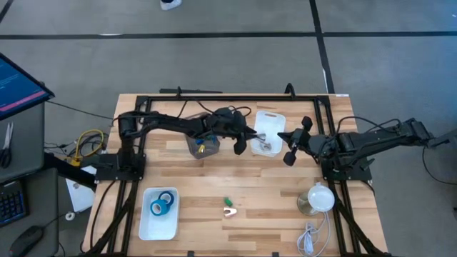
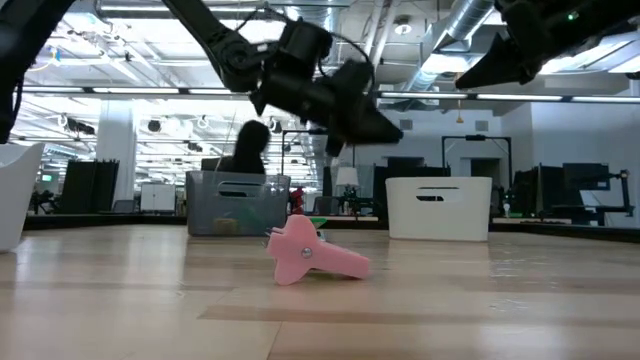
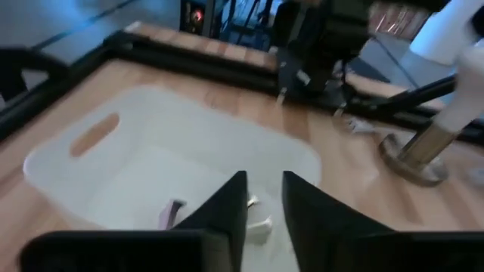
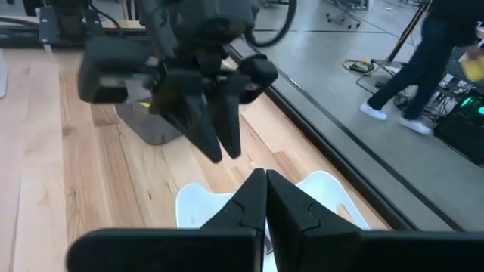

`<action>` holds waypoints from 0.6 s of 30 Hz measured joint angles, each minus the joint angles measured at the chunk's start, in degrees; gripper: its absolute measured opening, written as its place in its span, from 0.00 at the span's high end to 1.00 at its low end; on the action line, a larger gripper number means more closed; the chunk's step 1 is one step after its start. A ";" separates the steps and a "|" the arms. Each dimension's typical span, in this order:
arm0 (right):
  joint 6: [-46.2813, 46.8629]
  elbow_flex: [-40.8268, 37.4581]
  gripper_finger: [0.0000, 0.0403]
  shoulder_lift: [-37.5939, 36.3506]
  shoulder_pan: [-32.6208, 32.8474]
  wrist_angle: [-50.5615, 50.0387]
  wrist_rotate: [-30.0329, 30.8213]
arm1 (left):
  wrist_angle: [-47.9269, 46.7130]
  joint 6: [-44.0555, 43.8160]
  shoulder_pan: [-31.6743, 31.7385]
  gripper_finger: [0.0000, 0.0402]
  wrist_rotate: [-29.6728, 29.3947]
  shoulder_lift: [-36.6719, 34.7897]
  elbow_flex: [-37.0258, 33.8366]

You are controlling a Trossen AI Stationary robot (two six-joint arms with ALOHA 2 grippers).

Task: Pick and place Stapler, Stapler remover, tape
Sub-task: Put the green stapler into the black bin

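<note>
Two tools meet over the white bin (image 1: 275, 118): left tool (image 1: 240, 145), part open and empty, hangs directly above; right tool (image 1: 289, 156), closed, waits beside.

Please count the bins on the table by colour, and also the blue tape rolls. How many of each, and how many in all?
White bins: 2, front left and back middle
Clear bin: 1
Blue tape rolls: 2, both in the front-left white bin
Total: 5
</note>
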 joint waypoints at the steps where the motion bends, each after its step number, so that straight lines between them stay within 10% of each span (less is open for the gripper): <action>1: 0.00 0.00 1.00 0.00 0.00 0.39 -0.02 | -0.33 0.01 -0.24 0.84 0.02 -0.87 0.00; 18: -1.66 0.00 1.00 0.00 0.00 4.96 -0.02 | -17.14 1.43 -5.15 1.00 -0.18 -21.53 -0.04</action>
